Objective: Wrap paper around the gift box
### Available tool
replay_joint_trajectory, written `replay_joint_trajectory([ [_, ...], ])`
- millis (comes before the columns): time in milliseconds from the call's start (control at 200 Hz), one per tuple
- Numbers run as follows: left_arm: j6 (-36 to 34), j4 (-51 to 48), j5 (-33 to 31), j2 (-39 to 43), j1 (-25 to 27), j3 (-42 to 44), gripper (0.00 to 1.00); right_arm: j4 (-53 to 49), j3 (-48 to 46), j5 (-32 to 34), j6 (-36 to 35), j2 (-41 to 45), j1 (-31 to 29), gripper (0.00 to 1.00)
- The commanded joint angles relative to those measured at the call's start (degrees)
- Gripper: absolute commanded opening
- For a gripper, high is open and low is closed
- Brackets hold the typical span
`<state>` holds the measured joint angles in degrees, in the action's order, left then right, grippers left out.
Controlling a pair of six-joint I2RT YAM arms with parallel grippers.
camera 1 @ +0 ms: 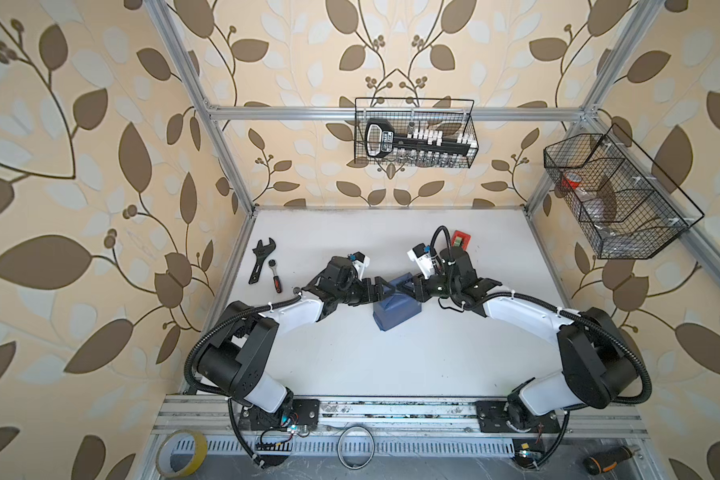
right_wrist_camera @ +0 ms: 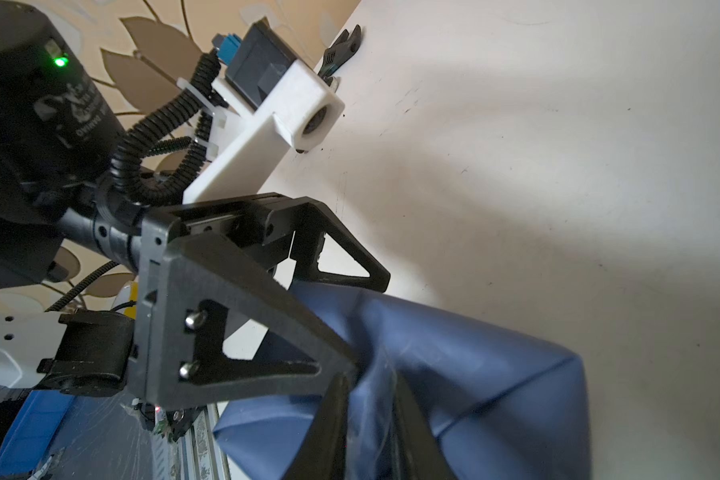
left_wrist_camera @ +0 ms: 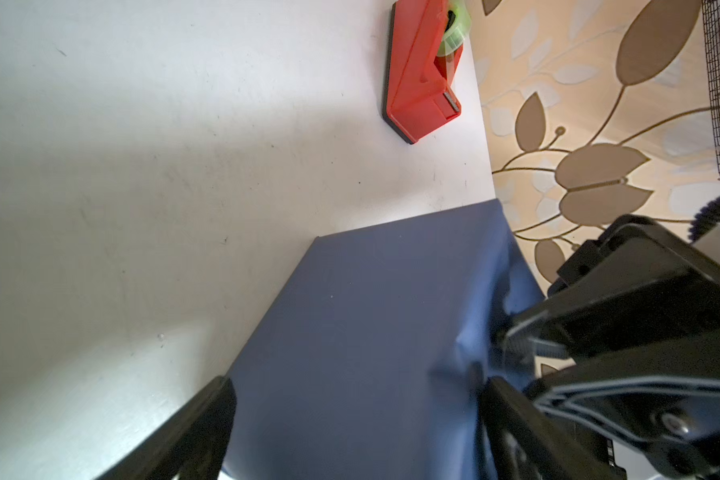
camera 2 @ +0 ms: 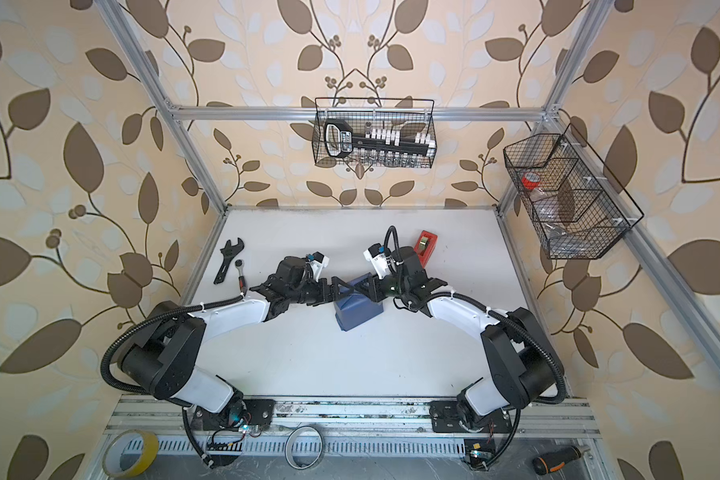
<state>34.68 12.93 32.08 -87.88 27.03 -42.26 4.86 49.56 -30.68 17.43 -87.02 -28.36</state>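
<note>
1. The left claw [left_wrist_camera: 354,411] stands spread wide and clasps the gift box, which is wrapped in the paper [camera 1: 398,313]. One finger [left_wrist_camera: 200,428] lies against one side of the wrapping, and the other finger [left_wrist_camera: 512,419] lies against the crumpled opposite side.
2. The right claw [right_wrist_camera: 368,419] has its jaws a narrow way apart. A blurred fold of the paper sits in the gap between them.
3. In both top views the two claws meet almost tip to tip at the centre of the frame, over the upper end of the wrapped box.
4. The paper shows its slate-blue face outward and covers the gift box all over, so only the boxy shape can be seen. The wrapped box sits at the centre of the frame on the white counter [camera 1: 350,361].
5. A red tape dispenser [camera 1: 461,240] stands on the counter up and to the right of the wrapped box, apart from it and partly behind the right arm.
6. A black wrench [camera 1: 260,259] and a ratchet [camera 1: 274,274] lie by the counter's left edge, well apart from the paper.
7. Two wire baskets hang on the metal frame, one at upper centre [camera 1: 416,133] and one at upper right [camera 1: 616,195].
8. A roll of yellow tape [camera 1: 181,453] lies at lower left and a screwdriver [camera 1: 607,461] at lower right, both off the counter.
</note>
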Motion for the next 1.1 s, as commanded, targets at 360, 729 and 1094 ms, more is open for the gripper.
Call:
replay_joint_trajectory([
  [360,-2.82,-8.27,-2.10,-1.55,1.09,0.95,0.93,-9.30,5.07,6.14,-3.41,-3.15,1.37,0.27],
  [729,-3.14,-8.45,-2.19,-1.58,1.10,0.86,0.93,-12.85,9.39,7.39,-3.47,-0.48,2.98,0.34],
  [1094,-3.19,-8.79,-2.41,-1.42,1.10,0.64,0.93,-14.61,7.32,7.81,-2.45,2.81,-2.91,0.20],
])
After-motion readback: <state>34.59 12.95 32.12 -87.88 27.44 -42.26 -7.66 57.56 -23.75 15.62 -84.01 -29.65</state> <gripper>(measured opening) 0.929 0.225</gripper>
